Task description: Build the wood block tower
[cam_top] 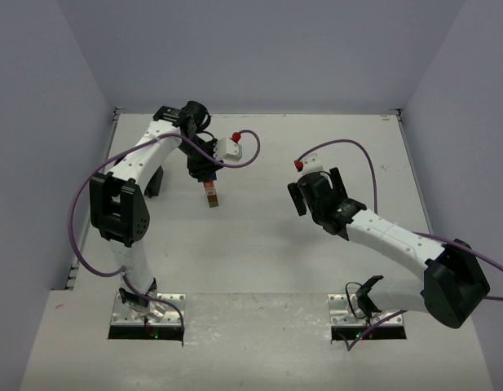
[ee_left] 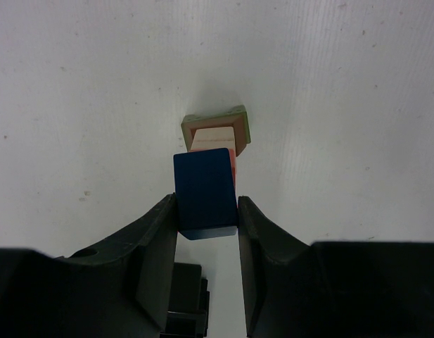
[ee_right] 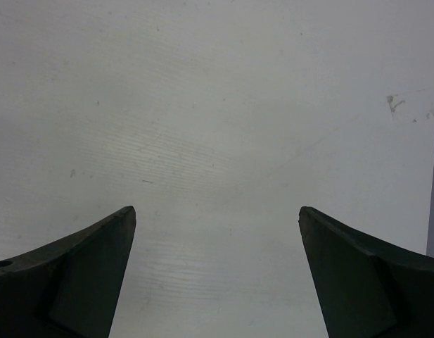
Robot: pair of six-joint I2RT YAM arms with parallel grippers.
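Note:
My left gripper (ee_left: 206, 203) is shut on the blue triangular wedge (ee_left: 205, 191) and holds it directly over the stack. Below the wedge, in the left wrist view, I see the red cube (ee_left: 232, 166), a tan cube (ee_left: 213, 136) and the olive-green oblong (ee_left: 242, 127) at the bottom; a second tan cube is hidden. In the top view the tower (cam_top: 210, 196) stands at the back left of the table, with the left gripper (cam_top: 204, 174) right above it. My right gripper (ee_right: 217, 211) is open and empty over bare table, and in the top view (cam_top: 315, 190) it is well right of the tower.
The white table (cam_top: 259, 252) is closed in by grey walls at the left, back and right. Purple cables loop from both arms. The arm bases sit at the near edge.

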